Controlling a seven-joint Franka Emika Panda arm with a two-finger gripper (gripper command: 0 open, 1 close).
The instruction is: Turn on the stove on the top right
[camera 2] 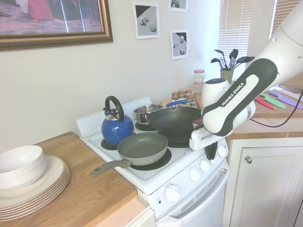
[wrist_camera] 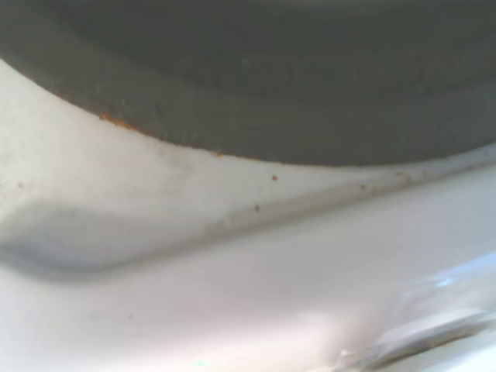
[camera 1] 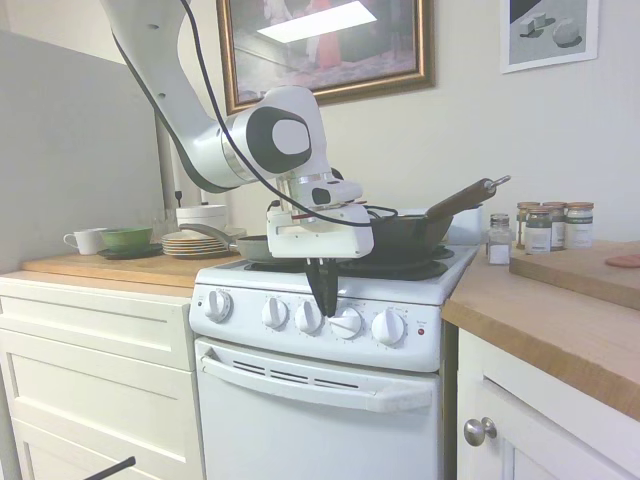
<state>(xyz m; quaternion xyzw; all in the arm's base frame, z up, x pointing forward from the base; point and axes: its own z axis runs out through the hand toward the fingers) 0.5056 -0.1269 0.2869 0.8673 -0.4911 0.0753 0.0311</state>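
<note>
Oven handle (camera 1: 315, 385) sits lowest and closest on the stove (camera 1: 300, 420). Hand (camera 1: 323, 297) points down at the knob row, fingers drawn together between third and fourth knobs (camera 1: 346, 322); grip on either not clear. Wok (camera 1: 400, 235) behind; stove stands between wooden surfaces (camera 1: 560, 320).

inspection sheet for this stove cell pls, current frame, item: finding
Surface: stove top crowded, every burner covered.
Job's things: five knobs in a row on the front panel; red light at the panel's end.
Clutter: blue kettle, grey frying pan, dark wok, small steel pot; plate stack with bowls on the counter; spice jars.
Tool: tool points down in front of the knob row, fingers close together; contact unclear.
Cables: black cable along the arm.
Surroundings: framed picture, prints on wall.
</note>
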